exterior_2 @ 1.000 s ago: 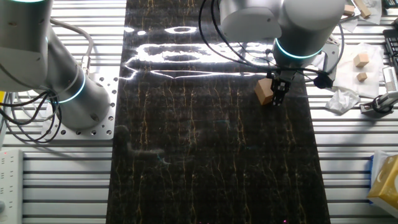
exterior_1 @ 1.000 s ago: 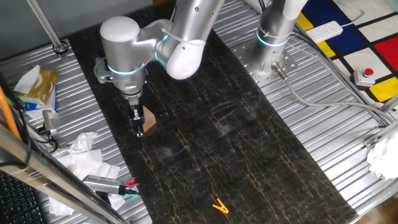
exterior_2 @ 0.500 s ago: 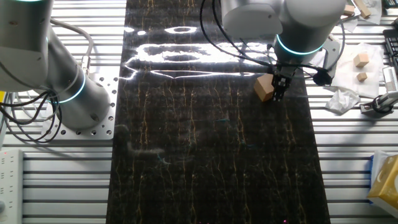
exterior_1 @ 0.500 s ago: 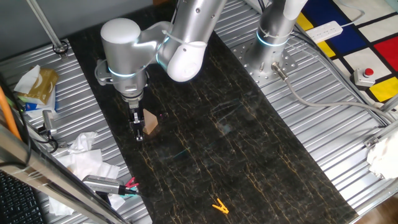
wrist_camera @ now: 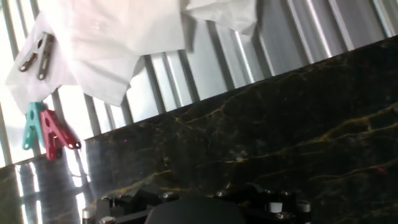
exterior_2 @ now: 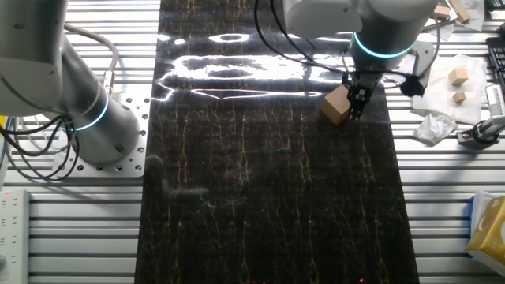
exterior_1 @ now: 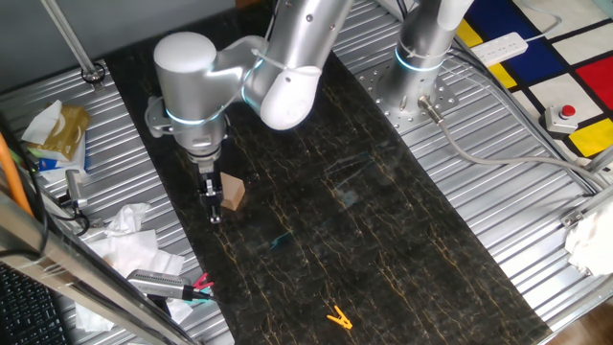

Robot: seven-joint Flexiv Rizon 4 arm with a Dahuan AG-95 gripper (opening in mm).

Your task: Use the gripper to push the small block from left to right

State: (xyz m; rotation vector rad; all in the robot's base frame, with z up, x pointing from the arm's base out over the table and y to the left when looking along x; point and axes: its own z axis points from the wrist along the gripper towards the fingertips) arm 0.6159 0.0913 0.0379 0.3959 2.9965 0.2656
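Observation:
The small block (exterior_1: 233, 193), a light-tan wooden cube, sits on the dark marbled mat (exterior_1: 364, 220) near its left edge. My gripper (exterior_1: 212, 203) hangs straight down from the silver arm and touches the block's left side, fingers wide open with nothing between them. In the other fixed view the small block (exterior_2: 335, 105) lies just left of the gripper (exterior_2: 357, 106). The hand view shows the mat (wrist_camera: 280, 137) and the dark gripper body (wrist_camera: 193, 208); the block is out of sight there.
Crumpled white tissue (exterior_1: 129, 240) and red and teal clips (exterior_1: 196, 287) lie on the ribbed metal left of the mat. An orange clip (exterior_1: 337, 317) rests near the mat's front. A second arm's base (exterior_1: 421, 81) stands at the back right.
The gripper and the block have shifted together a short way along the mat, the block nudged slightly to the right and turned a little.

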